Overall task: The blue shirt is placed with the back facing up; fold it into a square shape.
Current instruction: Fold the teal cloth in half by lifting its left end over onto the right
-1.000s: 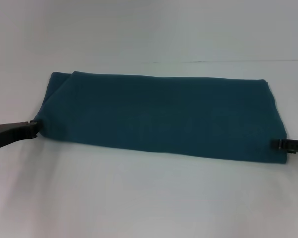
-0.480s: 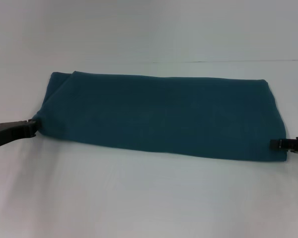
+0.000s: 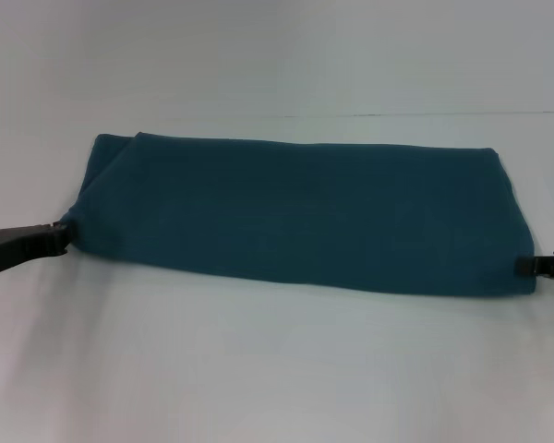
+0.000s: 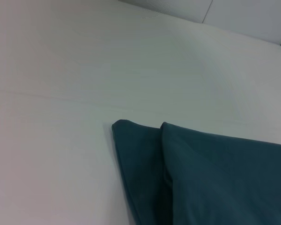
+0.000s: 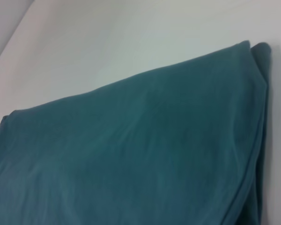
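Note:
The blue shirt point(image 3: 295, 217) lies on the white table as a long folded band running left to right. My left gripper point(image 3: 63, 237) is at the band's near-left corner and touches the cloth. My right gripper point(image 3: 522, 266) is at the near-right corner, its tip just over the shirt's edge. The left wrist view shows the layered far-left corner of the blue shirt point(image 4: 215, 178). In the right wrist view the blue shirt point(image 5: 131, 154) fills most of the picture, with its stacked folded edges on one side. Neither wrist view shows a gripper.
The white table point(image 3: 258, 369) stretches in front of and behind the shirt. A faint seam line point(image 3: 443, 114) runs across the surface behind it. Nothing else stands on the table.
The right gripper has drawn back to the right, so less of it overlaps the shirt's corner. The left gripper and the near-left corner have stayed in place.

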You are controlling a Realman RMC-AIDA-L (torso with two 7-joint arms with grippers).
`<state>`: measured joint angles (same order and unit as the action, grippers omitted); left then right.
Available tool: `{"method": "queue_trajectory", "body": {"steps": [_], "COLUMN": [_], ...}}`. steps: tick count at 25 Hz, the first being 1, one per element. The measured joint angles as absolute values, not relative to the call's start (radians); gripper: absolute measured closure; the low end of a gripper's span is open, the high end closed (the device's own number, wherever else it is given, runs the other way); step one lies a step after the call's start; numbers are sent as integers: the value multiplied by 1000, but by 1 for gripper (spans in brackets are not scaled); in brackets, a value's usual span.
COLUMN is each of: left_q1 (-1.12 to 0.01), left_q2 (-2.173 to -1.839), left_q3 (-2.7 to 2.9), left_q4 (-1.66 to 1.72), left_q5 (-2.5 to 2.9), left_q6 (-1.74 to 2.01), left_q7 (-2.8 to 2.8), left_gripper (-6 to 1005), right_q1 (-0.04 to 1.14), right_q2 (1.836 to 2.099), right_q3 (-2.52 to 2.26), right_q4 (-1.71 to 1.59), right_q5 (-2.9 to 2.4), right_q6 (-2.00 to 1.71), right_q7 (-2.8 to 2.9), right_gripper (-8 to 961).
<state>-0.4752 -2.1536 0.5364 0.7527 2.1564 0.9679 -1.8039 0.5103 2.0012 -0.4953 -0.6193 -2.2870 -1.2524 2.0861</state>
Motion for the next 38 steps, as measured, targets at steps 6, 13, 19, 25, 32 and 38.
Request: {"method": "queue_trajectory", "body": {"steps": [6, 13, 19, 25, 32, 38], "left_q1": [-470, -462, -434, -418, -416, -411], "left_q2": [-2156, -2159, -2160, -2161, -2161, -2157], "left_q3": [533, 533, 529, 529, 529, 524], "left_q4": [757, 760, 794, 816, 817, 855], "left_q5": [2156, 2156, 2158, 2159, 2163, 2157], "left_q6": [974, 1002, 1075, 1109, 1120, 1204], "left_q7": [-1804, -1815, -1829, -1845, -1841, -1847], "left_gripper": [983, 984, 984, 983, 983, 957], "right_q1": [505, 498, 486, 484, 485, 476], "right_q2": [1994, 1972, 1947, 1944, 1952, 1954], "right_q3": [-485, -482, -480, -483, -480, -479], "right_q4": [-620, -622, -620, -616, -614, -619], "right_q5": [-2249, -2238, -2238, -2238, -2238, -2238], "right_q6": [-1254, -1262, -1274, -1275, -1275, -1295], "right_q7": [2061, 2060, 2066, 2059, 2049, 2049], "right_gripper": [943, 945, 944, 942, 940, 939]}}
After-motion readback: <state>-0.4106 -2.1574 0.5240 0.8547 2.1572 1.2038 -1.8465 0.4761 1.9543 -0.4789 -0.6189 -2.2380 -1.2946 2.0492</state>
